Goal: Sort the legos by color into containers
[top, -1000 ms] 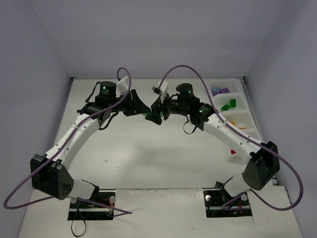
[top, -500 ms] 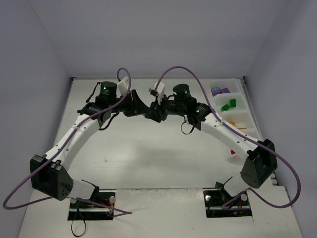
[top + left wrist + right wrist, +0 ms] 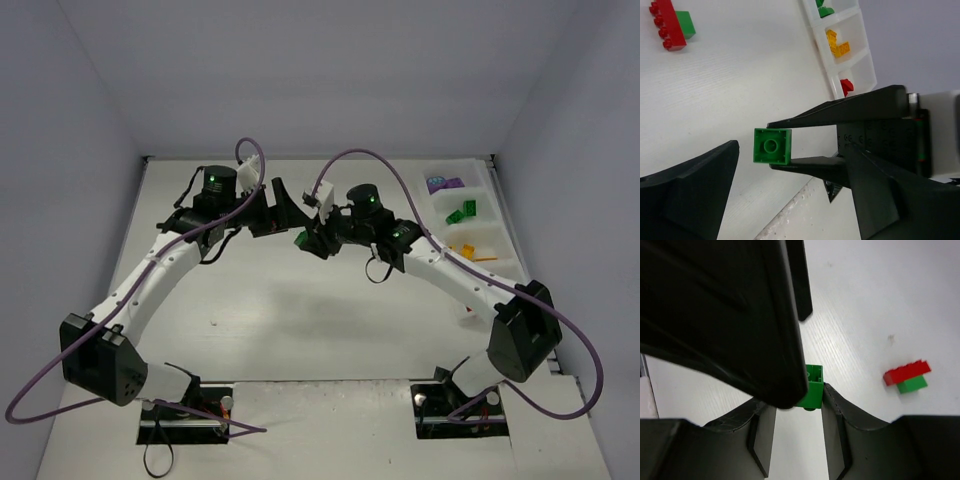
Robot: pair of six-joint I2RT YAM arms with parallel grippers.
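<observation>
**Green brick pinched at mid-frame, one bin mostly out of sight**

Just left of centre in the overhead view, the left gripper (image 3: 283, 207) stands spread wide. Its own camera shows one finger (image 3: 690, 195) at the lower left and the other at the lower right, with a broad gap between them.

In that gap is the green brick (image 3: 772, 146), clamped between the two slim tips of the right gripper (image 3: 307, 241), which reaches in from the right. The brick is clear of the lower-left finger. It does not touch the table (image 3: 300, 320).

In the right wrist view a big dark finger fills the upper left and covers the brick's left part.

A red-and-green stack (image 3: 907, 376) lies on the table at the right of that view. In the left wrist view it is at the upper left, cut by the edge, and overhead the arms hide it.

The tray (image 3: 492, 200) runs along the right edge and holds, from the top down, purple bricks (image 3: 443, 184), green bricks (image 3: 462, 211) and orange bricks (image 3: 470, 247). The right arm (image 3: 470, 290) covers most of the lowest bin overhead, and only the left wrist view shows the red brick (image 3: 846, 86) in it clearly
</observation>
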